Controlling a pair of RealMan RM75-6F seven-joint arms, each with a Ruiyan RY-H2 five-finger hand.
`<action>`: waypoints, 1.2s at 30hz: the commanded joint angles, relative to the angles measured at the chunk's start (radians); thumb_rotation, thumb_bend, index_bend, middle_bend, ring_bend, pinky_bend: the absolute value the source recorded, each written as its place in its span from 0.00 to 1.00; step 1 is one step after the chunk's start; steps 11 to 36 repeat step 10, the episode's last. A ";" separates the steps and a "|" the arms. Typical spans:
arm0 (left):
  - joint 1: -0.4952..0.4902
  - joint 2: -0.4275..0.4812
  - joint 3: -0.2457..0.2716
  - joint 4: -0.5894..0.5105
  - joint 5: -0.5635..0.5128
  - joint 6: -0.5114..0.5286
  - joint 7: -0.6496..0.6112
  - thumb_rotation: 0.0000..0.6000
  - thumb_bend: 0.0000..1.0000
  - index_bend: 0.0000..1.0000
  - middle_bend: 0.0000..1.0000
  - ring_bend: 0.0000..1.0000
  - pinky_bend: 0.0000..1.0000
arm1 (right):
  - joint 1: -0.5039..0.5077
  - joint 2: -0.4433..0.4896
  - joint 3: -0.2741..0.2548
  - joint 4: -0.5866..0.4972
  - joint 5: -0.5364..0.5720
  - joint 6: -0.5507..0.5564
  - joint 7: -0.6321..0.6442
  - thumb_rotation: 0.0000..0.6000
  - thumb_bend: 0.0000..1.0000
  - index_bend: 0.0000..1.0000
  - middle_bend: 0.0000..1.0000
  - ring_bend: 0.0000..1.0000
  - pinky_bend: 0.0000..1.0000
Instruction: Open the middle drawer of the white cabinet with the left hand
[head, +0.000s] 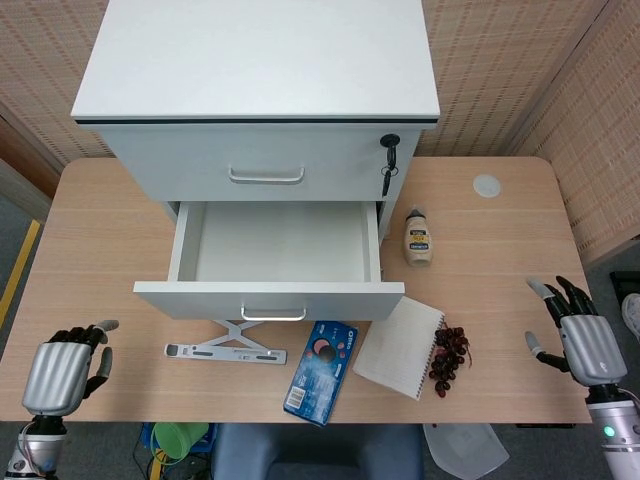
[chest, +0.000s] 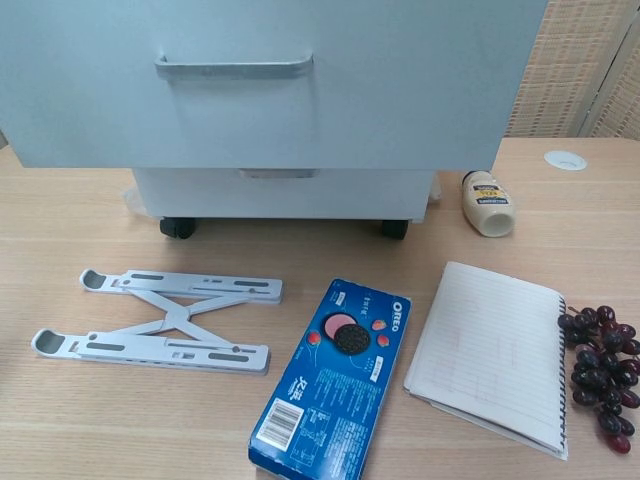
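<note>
The white cabinet (head: 257, 70) stands at the back of the table. Its middle drawer (head: 270, 255) is pulled out toward me and shows an empty inside; the drawer front (chest: 270, 85) with its metal handle (chest: 233, 68) fills the top of the chest view. My left hand (head: 62, 372) hovers at the table's front left corner, far from the drawer, holding nothing with its fingers loosely curled. Over at the front right edge, my right hand (head: 577, 339) has its fingers spread and is empty. Neither hand shows in the chest view.
A folding metal stand (chest: 160, 320), a blue Oreo box (chest: 332, 378), a spiral notebook (chest: 490, 355) and dark grapes (chest: 598, 370) lie in front of the cabinet. A small bottle (chest: 487, 202) lies right of it. A key (head: 388, 165) hangs from the top drawer's lock.
</note>
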 joint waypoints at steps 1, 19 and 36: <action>0.016 -0.025 -0.016 0.019 -0.013 0.015 -0.008 1.00 0.43 0.12 0.23 0.24 0.25 | -0.005 0.002 -0.001 -0.005 0.003 0.006 -0.005 1.00 0.34 0.10 0.18 0.08 0.10; 0.025 -0.064 -0.044 0.033 -0.017 0.012 0.006 1.00 0.43 0.11 0.21 0.23 0.24 | -0.024 -0.006 -0.008 -0.011 0.011 0.025 -0.022 1.00 0.34 0.10 0.18 0.08 0.10; 0.025 -0.064 -0.044 0.033 -0.017 0.012 0.006 1.00 0.43 0.11 0.21 0.23 0.24 | -0.024 -0.006 -0.008 -0.011 0.011 0.025 -0.022 1.00 0.34 0.10 0.18 0.08 0.10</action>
